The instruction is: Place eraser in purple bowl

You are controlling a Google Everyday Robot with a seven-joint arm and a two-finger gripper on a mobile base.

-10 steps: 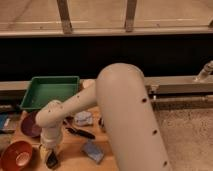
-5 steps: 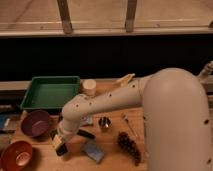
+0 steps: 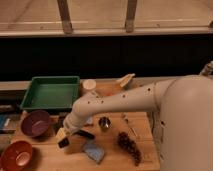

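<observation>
Eraser [image 3: 64,142] is sitting clamped in the gripper [image 3: 63,139], the arm [image 3: 115,102] reaching down-left, just right of the purple bowl [image 3: 35,122].

No text, label, brand, number or sign can be read anywhere in the camera view. The gripper [image 3: 63,140], at about eight o'clock low over the wooden table [image 3: 115,160], bears no marking; the white arm [image 3: 120,102] shows only a row of small dark dots, no lettering. The purple bowl [image 3: 35,123] at nine o'clock, the red-orange bowl [image 3: 16,156] at eight o'clock, the green tray [image 3: 50,92] at ten o'clock, the small metal cup [image 3: 104,123] near the middle and the blue-grey pad [image 3: 94,151] at six o'clock are all plain.
</observation>
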